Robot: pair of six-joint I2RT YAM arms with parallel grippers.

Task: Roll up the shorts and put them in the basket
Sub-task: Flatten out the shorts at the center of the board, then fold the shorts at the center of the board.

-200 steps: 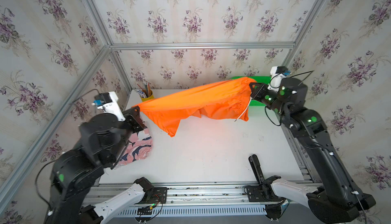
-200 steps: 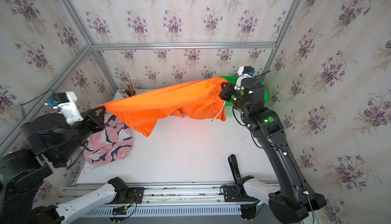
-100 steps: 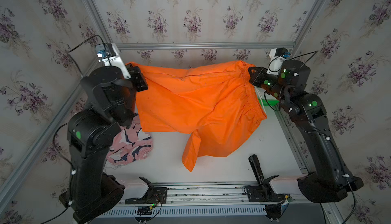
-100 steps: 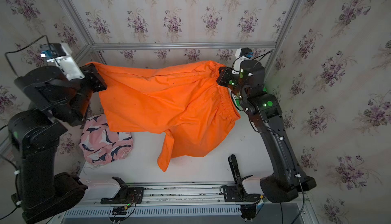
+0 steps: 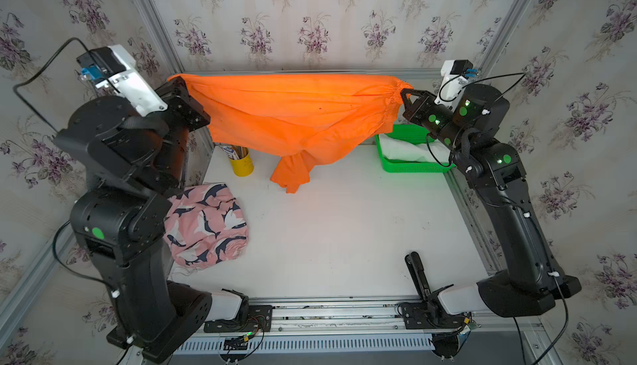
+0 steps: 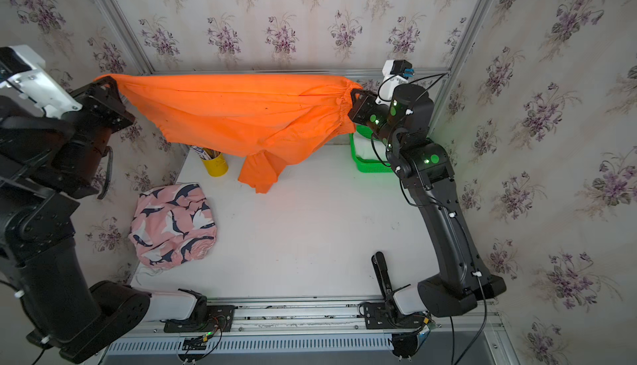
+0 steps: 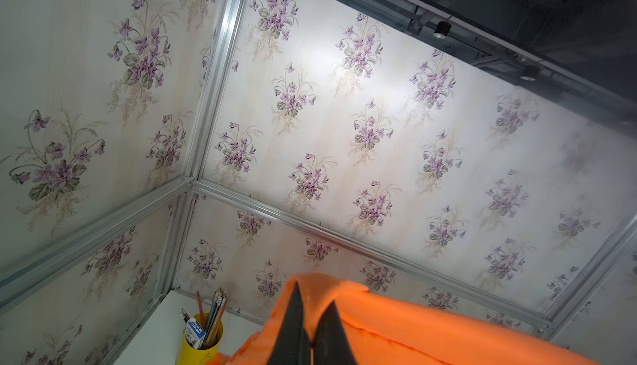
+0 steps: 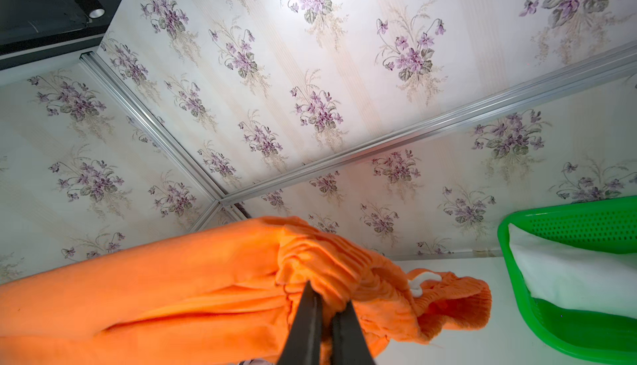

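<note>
Left gripper (image 5: 178, 83) and right gripper (image 5: 406, 93) clamp orange shorts (image 5: 293, 111) taut between them; lower both level, keeping tension, onto table (image 5: 344, 228) below.

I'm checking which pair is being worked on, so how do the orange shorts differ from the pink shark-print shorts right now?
The orange shorts are lifted and stretched out; the pink shark-print shorts lie bunched on the table. The orange pair is held at each end by the left gripper and right gripper; no gripper holds the pink pair. Orange is plain, pink patterned. Neither is rolled up.
</note>
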